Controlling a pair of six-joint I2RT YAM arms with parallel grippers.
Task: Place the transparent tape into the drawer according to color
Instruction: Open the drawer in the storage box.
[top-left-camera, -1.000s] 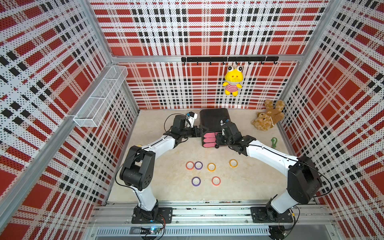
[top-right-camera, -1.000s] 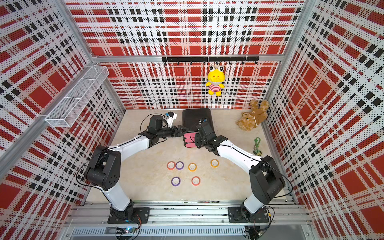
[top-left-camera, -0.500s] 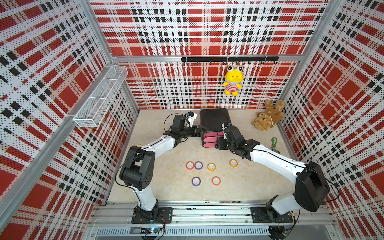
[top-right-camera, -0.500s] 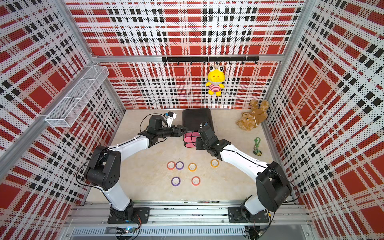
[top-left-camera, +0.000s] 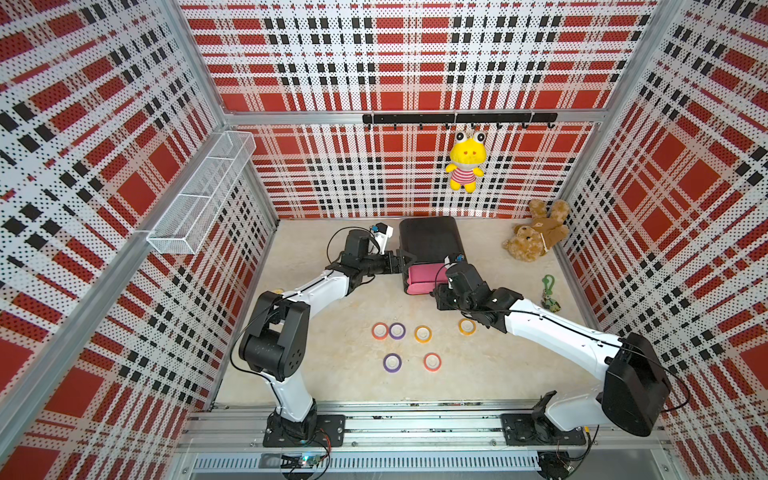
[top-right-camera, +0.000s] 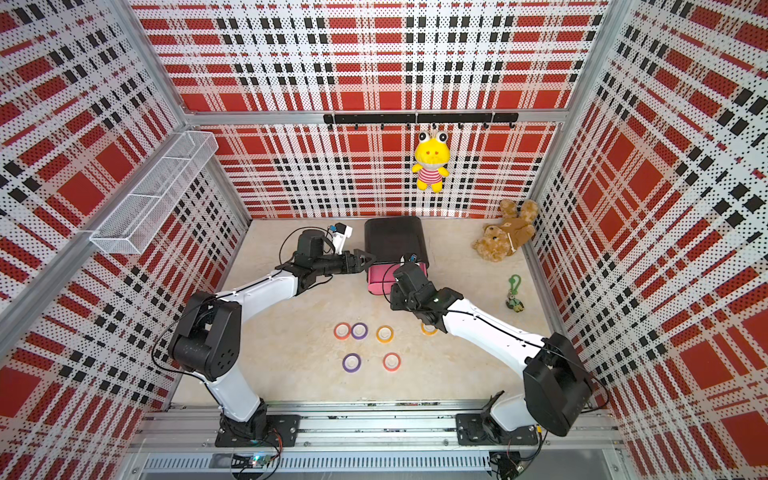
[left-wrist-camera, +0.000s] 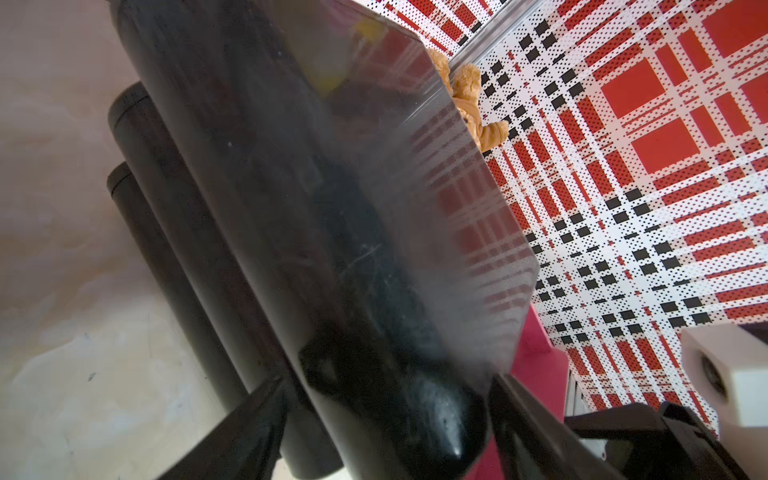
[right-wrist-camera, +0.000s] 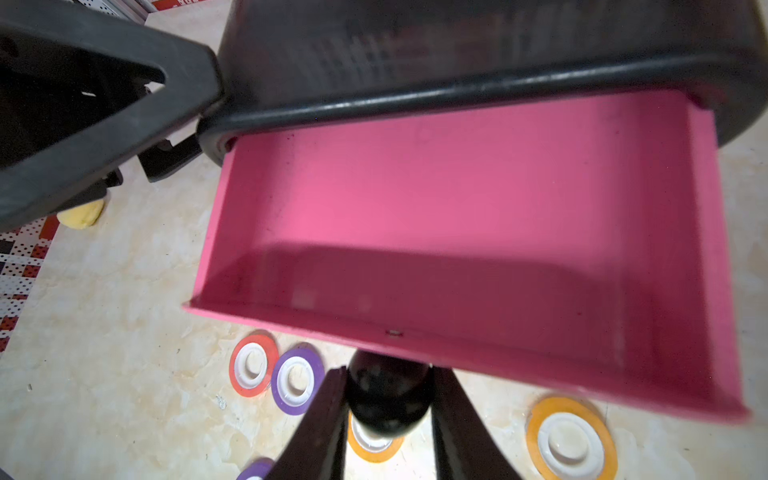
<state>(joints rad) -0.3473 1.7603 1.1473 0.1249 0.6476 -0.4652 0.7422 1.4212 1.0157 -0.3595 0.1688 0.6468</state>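
A black cabinet (top-left-camera: 430, 237) stands at the back centre, and its pink drawer (top-left-camera: 422, 276) is pulled out and empty (right-wrist-camera: 415, 208). My right gripper (right-wrist-camera: 386, 386) is shut on the drawer's black knob (right-wrist-camera: 388, 399), at the drawer front (top-left-camera: 436, 291). My left gripper (top-left-camera: 401, 262) straddles the cabinet's front left corner (left-wrist-camera: 386, 395), with a finger on either side of it. The transparent tape rolls lie flat in front: red (top-left-camera: 380, 331), purple (top-left-camera: 397, 331), orange (top-left-camera: 423, 333), orange (top-left-camera: 467, 326), purple (top-left-camera: 392, 363), red (top-left-camera: 432, 362).
A brown teddy bear (top-left-camera: 536, 235) lies at the back right, with a green keychain (top-left-camera: 550, 293) nearer along the right wall. A yellow frog toy (top-left-camera: 466, 166) hangs from the hook rail. On the left wall a white wire basket (top-left-camera: 199, 195) is mounted.
My right gripper has drawn back toward the front with the knob, and the pink drawer has slid further out. The left arm has stayed at the cabinet corner.
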